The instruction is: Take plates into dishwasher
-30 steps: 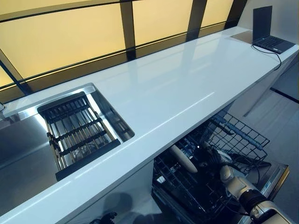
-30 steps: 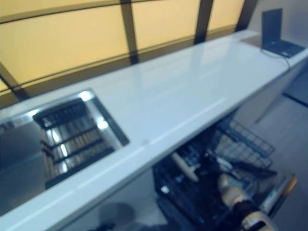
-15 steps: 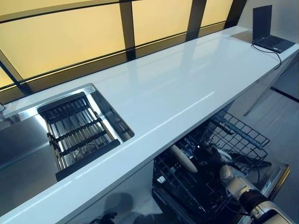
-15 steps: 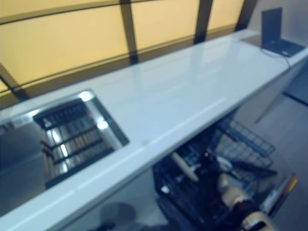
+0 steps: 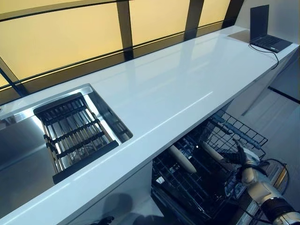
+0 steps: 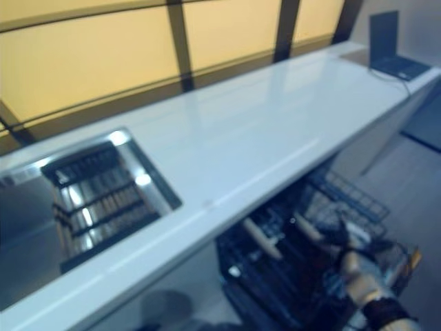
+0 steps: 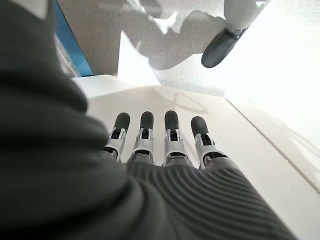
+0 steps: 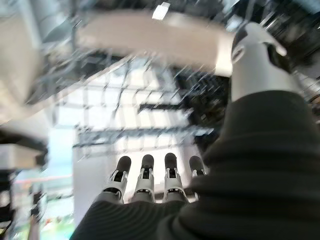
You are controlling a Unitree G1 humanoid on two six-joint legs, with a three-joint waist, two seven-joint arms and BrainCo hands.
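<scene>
Looking well along: two plates point(image 5: 182, 158) and point(image 5: 212, 152) standing on edge in the lower dishwasher rack point(image 5: 197, 180), under the white bench point(image 5: 164, 93). Showing pale, thin rims. Right hand point(image 5: 240, 156) hovering just beside the farther plate, fingers straight, grasping nothing. Left hand point(image 7: 165, 140) hanging idle, fingers relaxed. Seeing no plates waiting on bench or in sink point(image 5: 70, 131).

- No text, label, number or sign can be read on any surface in these views.
</scene>
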